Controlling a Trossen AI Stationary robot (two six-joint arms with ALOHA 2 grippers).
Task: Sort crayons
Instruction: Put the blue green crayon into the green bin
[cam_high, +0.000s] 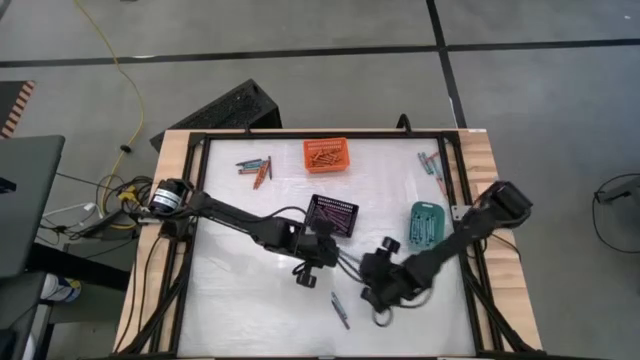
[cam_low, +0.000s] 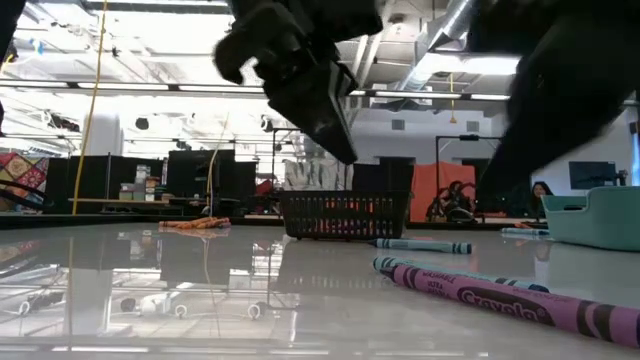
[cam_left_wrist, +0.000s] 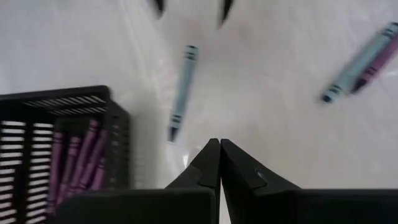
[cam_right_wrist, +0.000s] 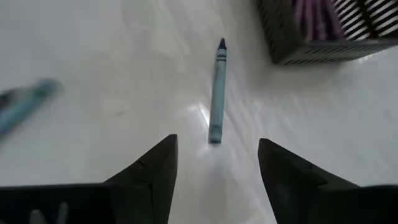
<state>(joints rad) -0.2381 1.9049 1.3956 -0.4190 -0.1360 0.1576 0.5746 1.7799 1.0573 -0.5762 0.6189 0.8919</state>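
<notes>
**Blue crayon between two grippers**

The left gripper (cam_left_wrist: 220, 155) hangs empty near the black basket (cam_high: 333, 213) of purple crayons (cam_left_wrist: 79, 158) — fingers pressed together. Just right of it, a blue crayon (cam_right_wrist: 217, 93) lies on the white table (cam_high: 240, 300). Farther right, the right gripper (cam_right_wrist: 217, 163) — fingers spread wide — holds nothing.

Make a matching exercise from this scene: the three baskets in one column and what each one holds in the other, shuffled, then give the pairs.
Column one:
1. orange basket
2. black basket
3. teal basket

Column two:
A. purple crayons
B. teal-blue crayons
C. orange-red crayons

Pairs: 1-C, 2-A, 3-B. The purple crayons show through the black basket's slats in the left wrist view.
</notes>
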